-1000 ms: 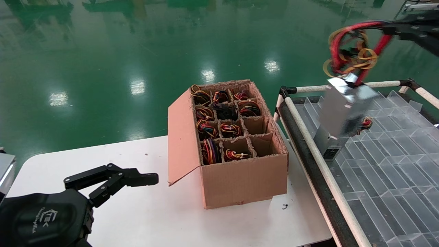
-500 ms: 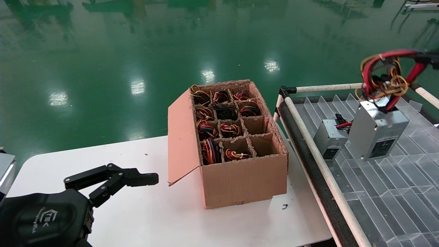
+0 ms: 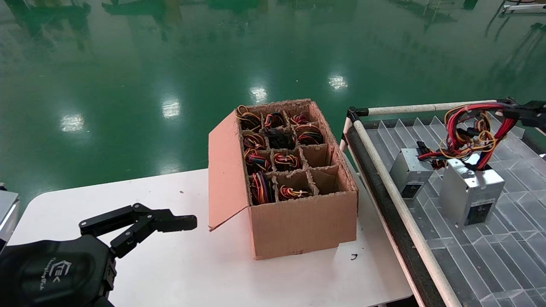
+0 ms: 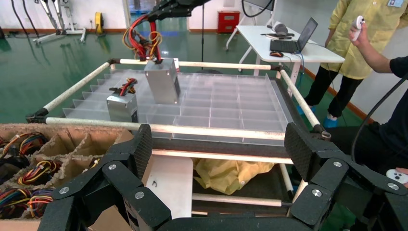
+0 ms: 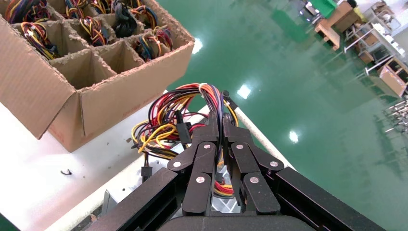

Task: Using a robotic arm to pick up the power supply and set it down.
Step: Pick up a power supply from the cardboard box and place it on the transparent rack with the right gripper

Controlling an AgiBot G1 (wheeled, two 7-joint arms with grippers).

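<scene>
The left gripper (image 3: 140, 221) hovers idle with fingers spread over the near left corner of the white surface (image 3: 192, 264). On that surface's right side stands one cardboard box (image 3: 298, 221) with twelve cells; ten hold wire bundles and two near its right wall look empty. Beyond the right edge, the clear divided tray (image 3: 490, 238) carries one silver box. The power supply (image 3: 471, 194) hangs upright above the tray, just beside the other silver box (image 3: 410, 172). The right gripper (image 5: 222, 126) is clenched on its wire bundle (image 3: 469, 132). Judged from this, lower until the wires slacken, confirm the box sits flat, then release.
</scene>
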